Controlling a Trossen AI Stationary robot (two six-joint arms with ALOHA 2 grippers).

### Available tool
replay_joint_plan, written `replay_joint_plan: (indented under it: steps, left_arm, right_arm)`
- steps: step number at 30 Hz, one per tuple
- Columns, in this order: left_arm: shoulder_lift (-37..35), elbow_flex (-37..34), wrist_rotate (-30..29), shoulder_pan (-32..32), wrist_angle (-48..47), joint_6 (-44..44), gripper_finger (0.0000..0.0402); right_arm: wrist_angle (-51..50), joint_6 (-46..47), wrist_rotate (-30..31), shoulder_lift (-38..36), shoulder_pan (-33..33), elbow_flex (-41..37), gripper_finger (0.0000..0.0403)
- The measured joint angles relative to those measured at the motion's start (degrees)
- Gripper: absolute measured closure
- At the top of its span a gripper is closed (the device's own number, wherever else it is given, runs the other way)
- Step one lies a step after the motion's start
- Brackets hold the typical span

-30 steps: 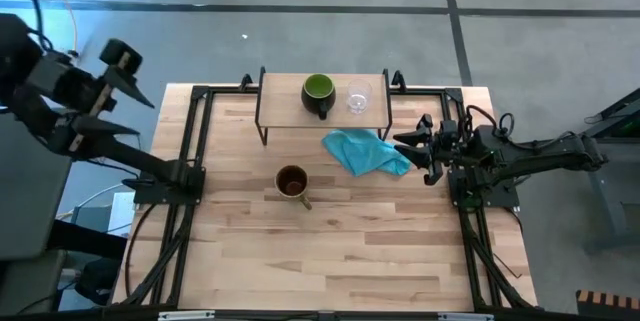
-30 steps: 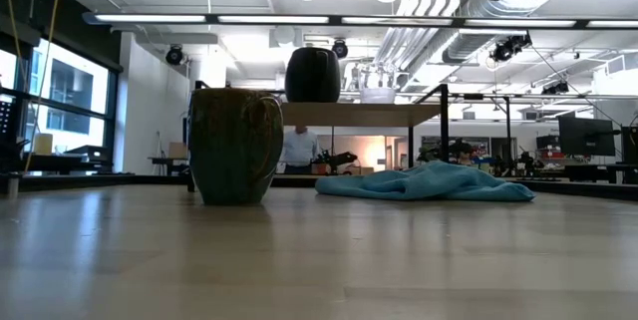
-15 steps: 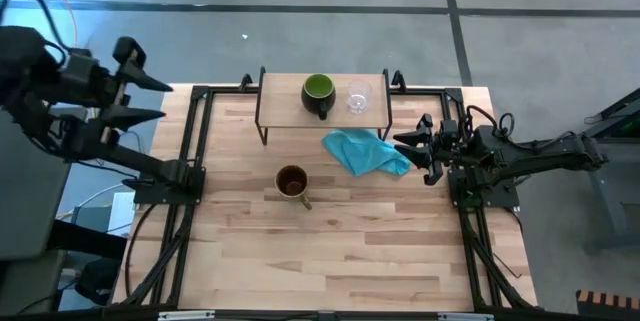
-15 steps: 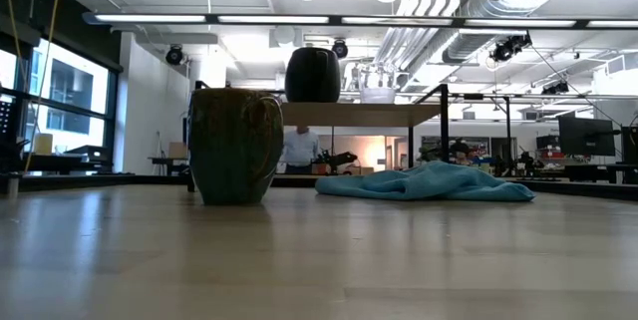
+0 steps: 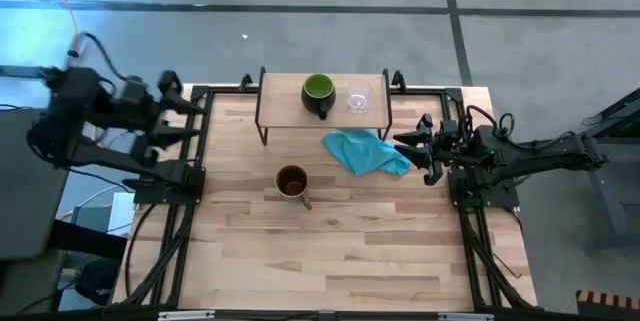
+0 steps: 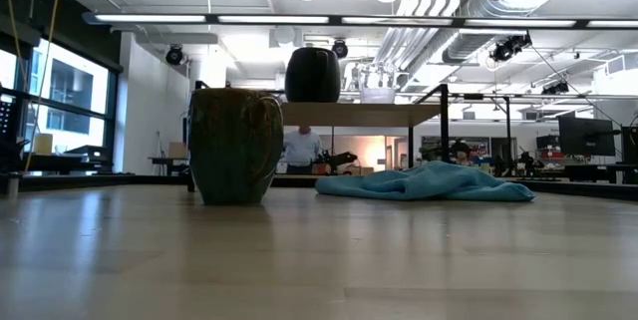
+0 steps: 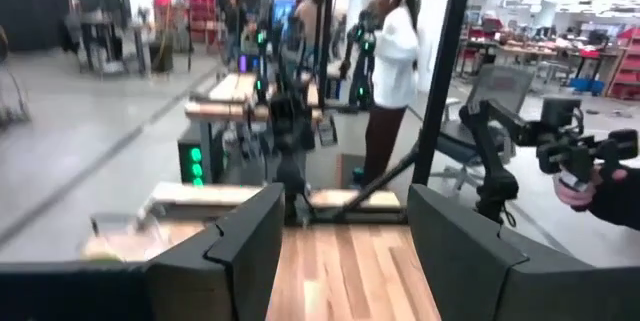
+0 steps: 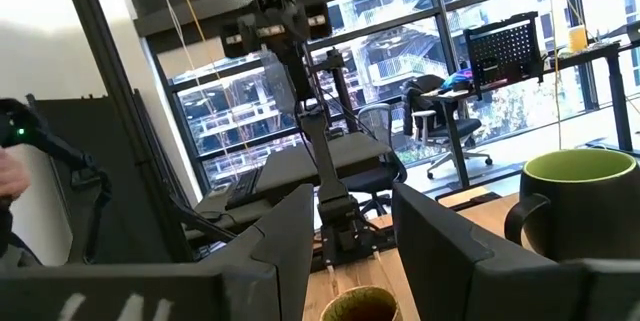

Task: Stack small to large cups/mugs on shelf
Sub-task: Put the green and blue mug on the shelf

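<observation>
two on the shelf, the big mug left out

both sets of fingers stand apart, holding nothing. the left gripper (image 5: 190,119) hovers at the surface's (image 5: 380,251) left edge; the right gripper (image 5: 408,144) rests beside the blue cloth (image 5: 365,151). on the shelf (image 5: 280,106) the dark mug (image 5: 318,94) and clear glass cup (image 5: 357,98) sit side by side, likely already placed. the tan-brown mug (image 5: 292,183) stands alone mid-surface, probably next to go up.

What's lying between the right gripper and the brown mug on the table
In the high view, a crumpled teal cloth lies between the right gripper and the brown mug, close to the gripper; the remaining stretch to the mug is bare wood.
</observation>
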Motion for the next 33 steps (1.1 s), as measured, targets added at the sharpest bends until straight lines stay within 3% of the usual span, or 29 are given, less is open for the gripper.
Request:
replay_joint_plan:
  steps: [6,14,23,33]
  left_arm:
    - [-0.8,-10.2,0.2,0.0,4.5,-4.4,0.0202]
    - [-0.6,-18.1,1.3,0.0,11.4,-10.9,0.0202]
    - [1.1,-25.5,1.7,0.0,12.6,-20.4,0.0202]
    - [8.0,-28.7,1.0,0.0,12.3,-24.0,0.0202]
  right_arm:
    - [0.0,-0.5,0.0,0.0,0.0,0.0,0.0275]
    - [-0.9,-0.5,0.0,0.0,0.0,0.0,0.0275]
    - [-3.3,-0.6,0.0,0.0,0.0,0.0,0.0275]
    - [-4.3,-0.9,-0.1,0.0,0.0,0.0,0.0275]
